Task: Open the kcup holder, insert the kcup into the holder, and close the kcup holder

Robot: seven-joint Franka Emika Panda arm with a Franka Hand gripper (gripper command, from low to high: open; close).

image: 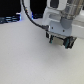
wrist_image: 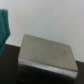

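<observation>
White arm (image: pixel 59 22) (black cable (image: pixel 31 19) looping beside it) ends in a dark hand (image: pixel 60 41).

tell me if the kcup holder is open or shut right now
Cannot tell. The wrist view shows only a grey panel of the kcup holder, blurred, with no visible gap or pulled-out drawer; the exterior view partly hides it behind the arm.

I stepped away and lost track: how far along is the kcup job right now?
Nothing looks finished yet. In the wrist view the kcup holder shows as a grey, closed-looking block, with the gripper's own green finger at the picture's edge. In the exterior view the gripper hangs just above the white table. Opening, inserting and closing all seem left.
</observation>
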